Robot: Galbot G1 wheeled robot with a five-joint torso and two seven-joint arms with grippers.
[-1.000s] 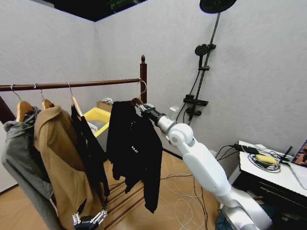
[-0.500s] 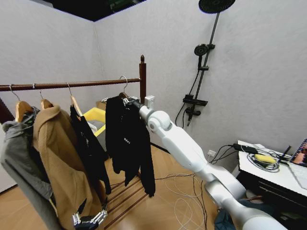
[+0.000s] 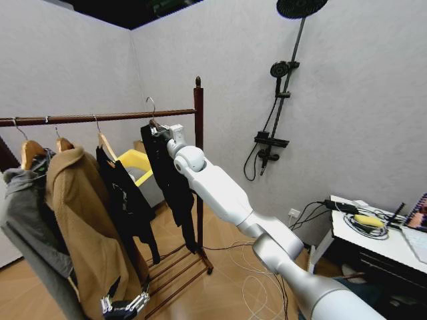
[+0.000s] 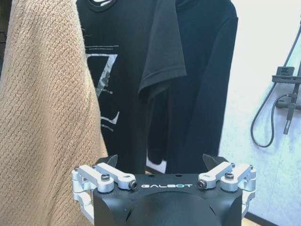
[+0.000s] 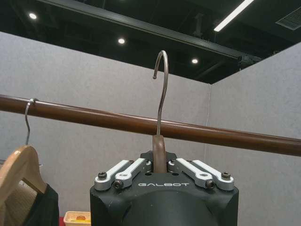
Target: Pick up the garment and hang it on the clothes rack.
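The garment (image 3: 172, 180), a black jacket on a wooden hanger, hangs from my right gripper (image 3: 161, 131), which is shut on the hanger's neck (image 5: 159, 151). The metal hook (image 5: 162, 80) rises above the horizontal bar of the clothes rack (image 3: 80, 119) and does not rest on it; in the right wrist view the bar (image 5: 94, 120) crosses just behind the hook's stem. The jacket (image 4: 202, 80) hangs close beside the rack's right post (image 3: 199, 127). My left gripper (image 3: 125, 307) stays low by the tan coat, and its open fingers (image 4: 109, 163) hold nothing.
On the bar hang a grey garment (image 3: 27, 220), a long tan coat (image 3: 87, 227) and a black printed T-shirt (image 3: 127, 200). A yellow bin (image 3: 135, 162) sits behind the rack. A black shower pole (image 3: 283, 87) stands on the wall; a table (image 3: 373, 243) with cables is at right.
My right arm has swung the garment left and up, from beside the post to the bar. The hook now stands above the bar. The left gripper has not moved.
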